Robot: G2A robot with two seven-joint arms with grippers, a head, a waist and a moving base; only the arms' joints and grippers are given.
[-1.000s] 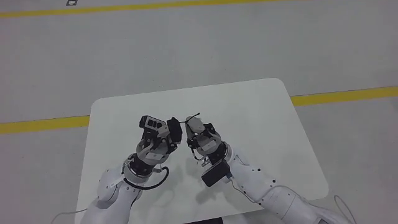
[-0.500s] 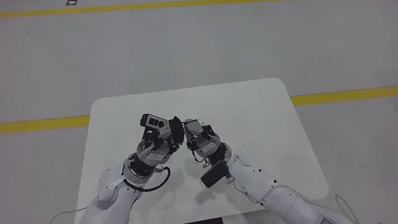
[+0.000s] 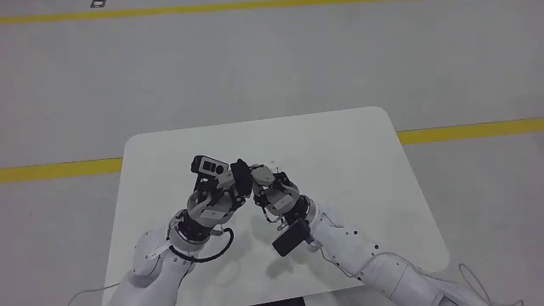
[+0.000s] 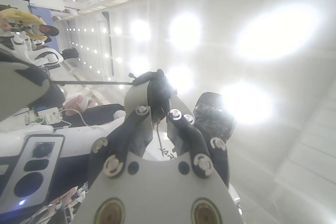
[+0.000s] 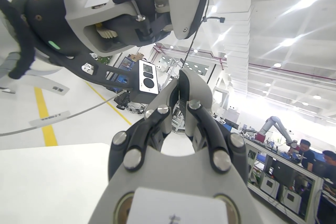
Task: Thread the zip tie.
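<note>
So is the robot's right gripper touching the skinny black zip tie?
Touching. In the right wrist view, the right gripper has its fingers shut on the zip tie, and the thin black strand comes straight out from between their tips.

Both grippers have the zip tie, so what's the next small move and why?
Probably the right gripper should curl its end round toward the head: the zip tie runs straight between it and the left gripper, not yet looped.
</note>
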